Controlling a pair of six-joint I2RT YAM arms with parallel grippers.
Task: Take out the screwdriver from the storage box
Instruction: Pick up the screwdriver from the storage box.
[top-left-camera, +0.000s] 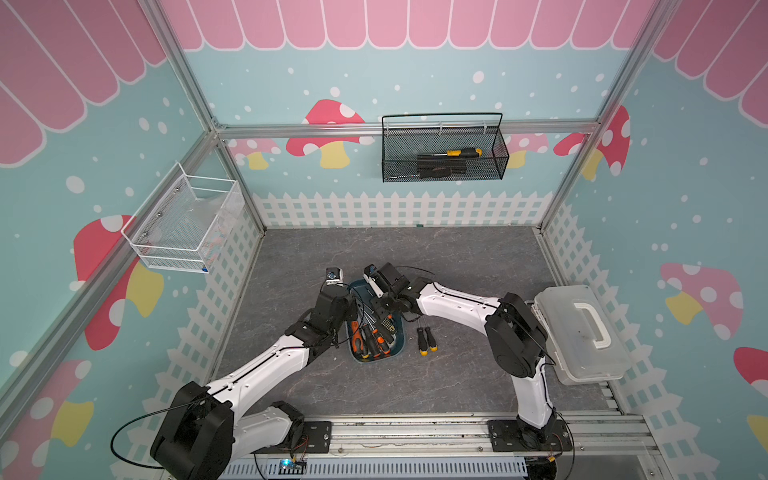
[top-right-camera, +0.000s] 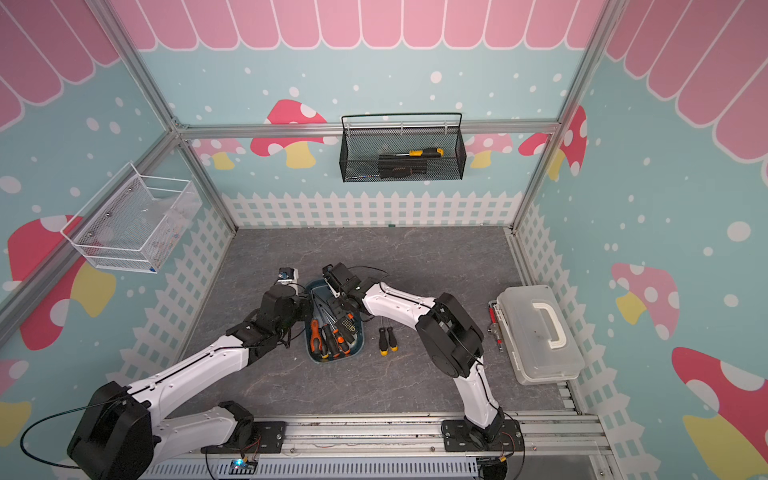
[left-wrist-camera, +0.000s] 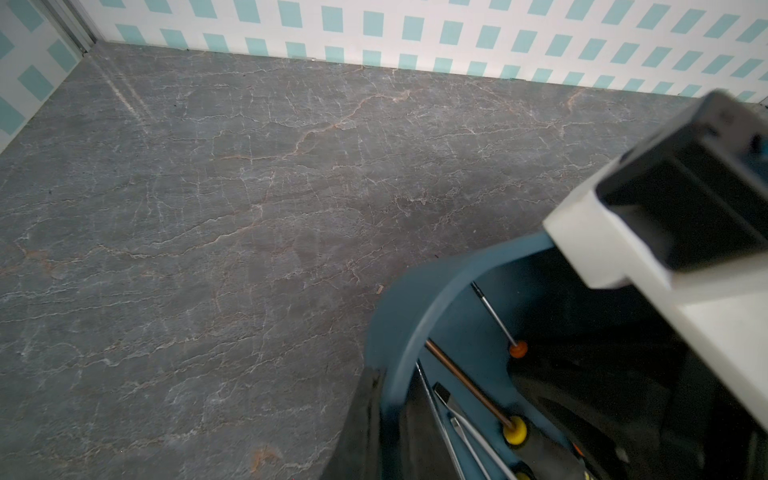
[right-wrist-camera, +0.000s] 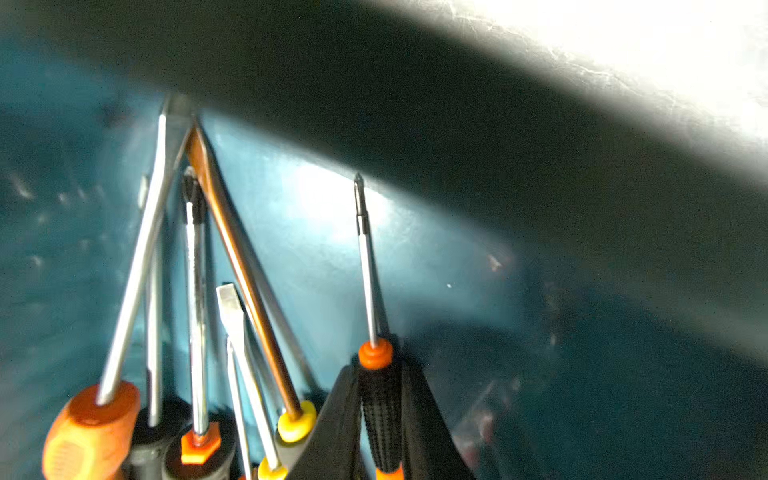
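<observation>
The storage box (top-left-camera: 401, 345) (top-right-camera: 362, 341), a dark teal tub, sits mid-table with several screwdrivers lying in it. My right gripper (top-left-camera: 384, 321) (top-right-camera: 347, 322) reaches down into it. In the right wrist view its two black fingers (right-wrist-camera: 338, 415) are on either side of a small screwdriver (right-wrist-camera: 380, 409) with a ribbed black handle and orange collar. That gripper (right-wrist-camera: 378, 374) is closing on it in the box (right-wrist-camera: 311, 216). My left gripper (top-left-camera: 352, 304) (left-wrist-camera: 388, 415) is at the tub's left rim (left-wrist-camera: 399, 299), shut with one dark finger outside the wall and one inside.
Two black screwdrivers with yellow ends (top-left-camera: 427, 340) lie on the table just right of the tub. A white lidded case (top-left-camera: 582, 332) stands at the right edge. A black mesh basket (top-left-camera: 444, 153) hangs on the back wall, a white wire basket (top-left-camera: 183, 220) on the left wall.
</observation>
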